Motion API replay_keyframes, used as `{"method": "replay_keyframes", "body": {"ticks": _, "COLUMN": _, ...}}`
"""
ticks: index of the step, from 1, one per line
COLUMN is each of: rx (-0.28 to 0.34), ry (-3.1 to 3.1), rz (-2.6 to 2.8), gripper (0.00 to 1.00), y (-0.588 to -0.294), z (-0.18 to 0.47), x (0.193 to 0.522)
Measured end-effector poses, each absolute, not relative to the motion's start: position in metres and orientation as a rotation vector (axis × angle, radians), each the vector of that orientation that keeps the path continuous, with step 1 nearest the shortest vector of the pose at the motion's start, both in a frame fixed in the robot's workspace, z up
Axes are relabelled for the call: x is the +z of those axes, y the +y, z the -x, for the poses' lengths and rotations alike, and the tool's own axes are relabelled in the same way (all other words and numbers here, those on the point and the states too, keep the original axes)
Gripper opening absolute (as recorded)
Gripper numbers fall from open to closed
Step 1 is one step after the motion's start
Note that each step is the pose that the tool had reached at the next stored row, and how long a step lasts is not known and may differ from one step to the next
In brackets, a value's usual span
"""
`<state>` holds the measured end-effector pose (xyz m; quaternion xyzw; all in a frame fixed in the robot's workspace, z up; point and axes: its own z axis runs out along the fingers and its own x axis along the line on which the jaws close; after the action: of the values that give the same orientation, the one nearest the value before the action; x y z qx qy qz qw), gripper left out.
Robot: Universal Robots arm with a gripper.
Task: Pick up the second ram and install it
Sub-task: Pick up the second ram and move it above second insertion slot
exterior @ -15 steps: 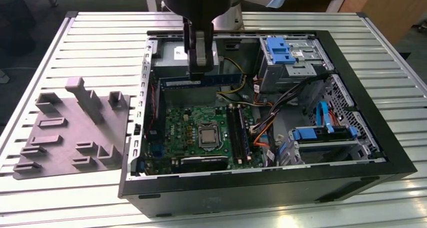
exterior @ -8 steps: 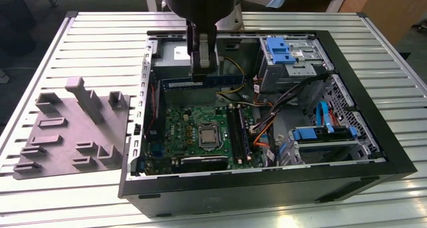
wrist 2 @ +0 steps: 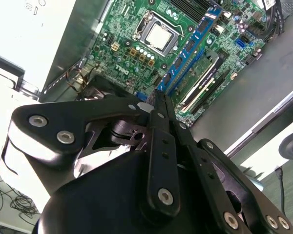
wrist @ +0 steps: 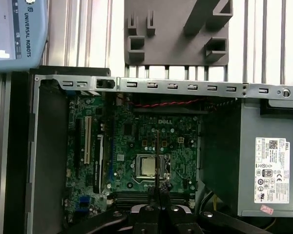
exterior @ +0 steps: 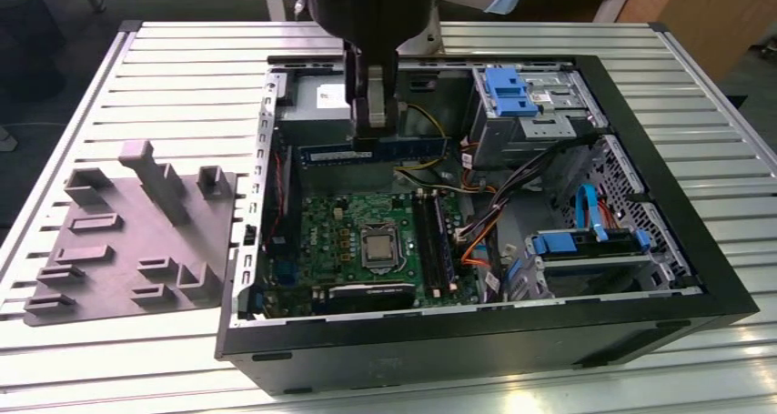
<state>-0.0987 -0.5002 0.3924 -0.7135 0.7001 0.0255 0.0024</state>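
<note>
Above the case, gripper: clenched on the ram, pinching its upper edge near mid-length; the arm comes straight down from overhead.
Ram: hangs in the air over the open case, clear of the board, standing on edge.
Ram axis: level, running from the exterior view's left to its right, with a broad face turned toward that camera. In the first wrist view it shows edge-on, as a thin dark line reaching out from the fingertips.
Ram against slots: crosswise to them and apart from them.
Slots: long and dark, just beside the socket, on the exterior view's right of it.
Socket: metal-framed square in the middle of the green board; in the first wrist view the ram's line crosses it.
Case: black tower lying on its side, open upward.
Power supply: grey box at the case's far end in the exterior view, behind the ram.
Tray: grey moulded holder, just outside the case on the exterior view's left.
Table: ribbed metal, under the case and tray.
</note>
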Motion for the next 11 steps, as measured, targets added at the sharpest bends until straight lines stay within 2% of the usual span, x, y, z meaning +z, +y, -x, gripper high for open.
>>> {"method": "replay_keyframes", "body": {"ticks": 11, "rx": 0.082, "ry": 2.197, "rz": 2.239, "gripper": 0.11, "y": -0.5002, "z": 0.0939, "x": 0.3843}}
